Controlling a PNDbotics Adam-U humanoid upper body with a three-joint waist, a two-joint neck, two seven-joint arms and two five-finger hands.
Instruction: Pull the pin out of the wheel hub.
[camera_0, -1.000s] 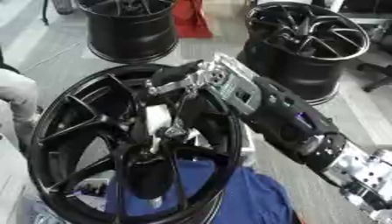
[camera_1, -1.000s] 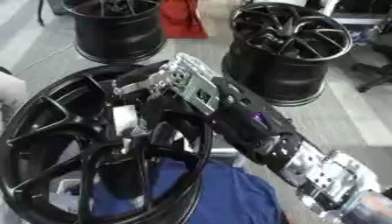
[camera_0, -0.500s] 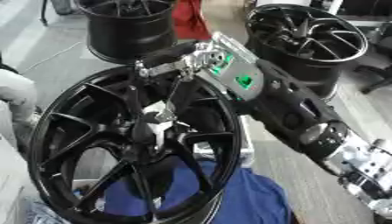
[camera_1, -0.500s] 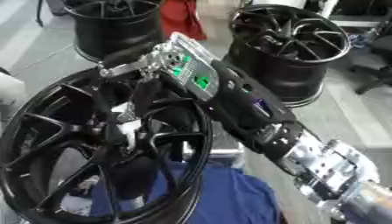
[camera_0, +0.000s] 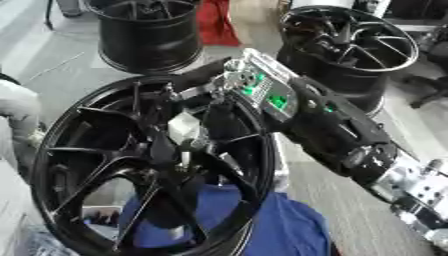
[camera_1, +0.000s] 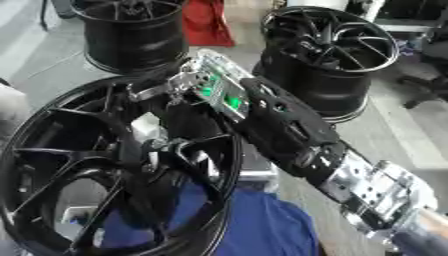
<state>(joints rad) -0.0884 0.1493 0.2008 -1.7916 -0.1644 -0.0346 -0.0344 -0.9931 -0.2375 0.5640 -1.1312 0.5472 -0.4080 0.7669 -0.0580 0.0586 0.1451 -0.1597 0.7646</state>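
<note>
Below the right hand (camera_0: 229, 95), nearest the camera, a blue cloth (camera_0: 254, 220) lies under the lower rim of the big black wheel (camera_0: 79, 150), which stands tilted with its spokes facing up. Right hand reaches over the wheel's upper rim into the hub area; its fingers curl down toward the centre, but whether they close on anything cannot be told, since dark fingers overlap dark spokes. Just under the fingers sits a pale, silvery piece (camera_0: 185, 129) at the hub (camera_0: 179, 160), likely the pin or its head; not certain. Left hand not in view. Behind the hand, two more black wheels stand on the floor, one to its far left (camera_0: 144, 35), one beyond the forearm (camera_0: 350, 50), with something red (camera_0: 214, 22) between them. Risk, as judged: if the fingers pull at an angle to the pin's axis, it may bind or slip free of the fingers; the propped wheel could also shift or tip under the pull.
</note>
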